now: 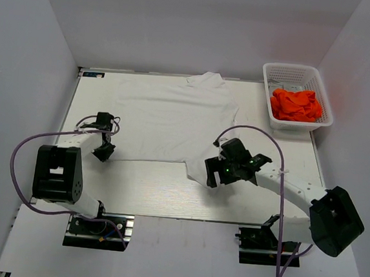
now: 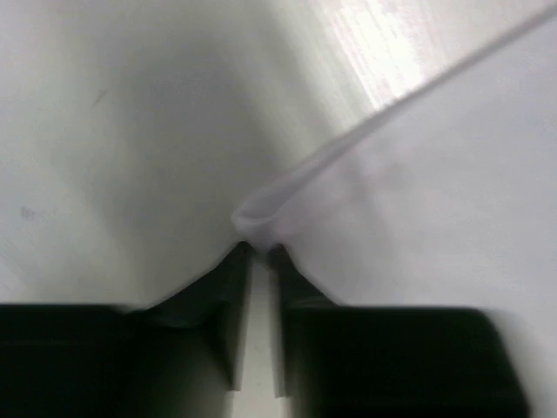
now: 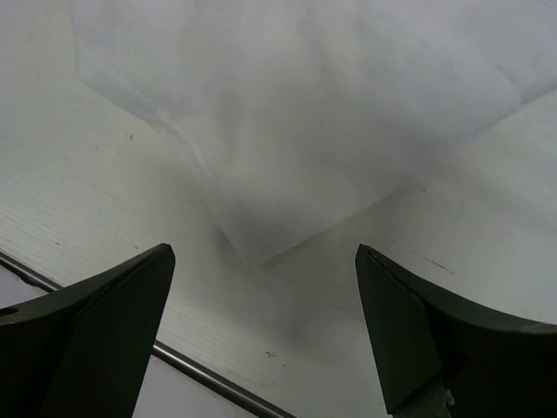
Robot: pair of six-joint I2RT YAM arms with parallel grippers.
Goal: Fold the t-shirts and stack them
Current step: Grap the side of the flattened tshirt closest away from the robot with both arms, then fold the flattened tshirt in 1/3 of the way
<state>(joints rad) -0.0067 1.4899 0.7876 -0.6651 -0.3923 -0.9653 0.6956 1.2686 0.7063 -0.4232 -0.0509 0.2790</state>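
You can't read much around the white t-shirt (image 1: 173, 121)

Your left wrist view is blurred throughout. The left claw (image 2: 259, 252) has its fingers close together under a puckered hem, and you cannot tell whether cloth sits between them. From above, that claw covers the shirt's near-left corner. The right arm hides part of the shirt's near-right corner in the top view. The right claw (image 3: 263, 250) has its finger bases cut off by the picture's lower edge. The orange t-shirts (image 1: 296, 104) lie bunched in the far-right basket (image 1: 294, 71), too crumpled for you to count.
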